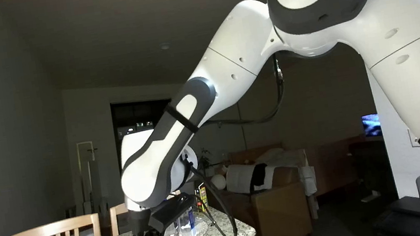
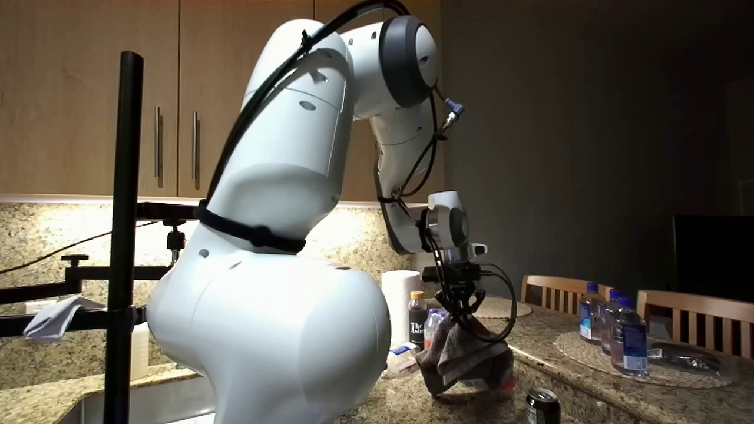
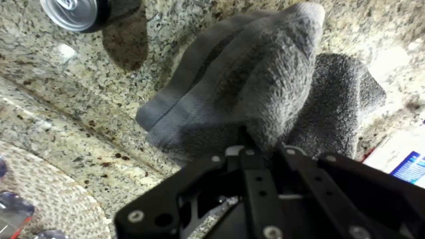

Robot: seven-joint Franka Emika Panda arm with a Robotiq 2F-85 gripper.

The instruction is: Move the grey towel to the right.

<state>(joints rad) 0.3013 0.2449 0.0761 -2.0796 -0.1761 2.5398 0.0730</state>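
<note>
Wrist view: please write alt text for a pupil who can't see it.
Black jaws grip a crumpled grey towel over a speckled counter. A can stands at upper left, a woven mat shows at lower left, and a cropped packet at right.

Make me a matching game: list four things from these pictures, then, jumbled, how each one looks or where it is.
Things:
1. grey towel
2. drink can
3. paper roll
4. wooden chairs

Clues:
A. white, standing upright
B. with slatted backs
C. caught in the pincer
D. dark-sided, silver-topped

Pairs: 1-C, 2-D, 3-A, 4-B
</note>
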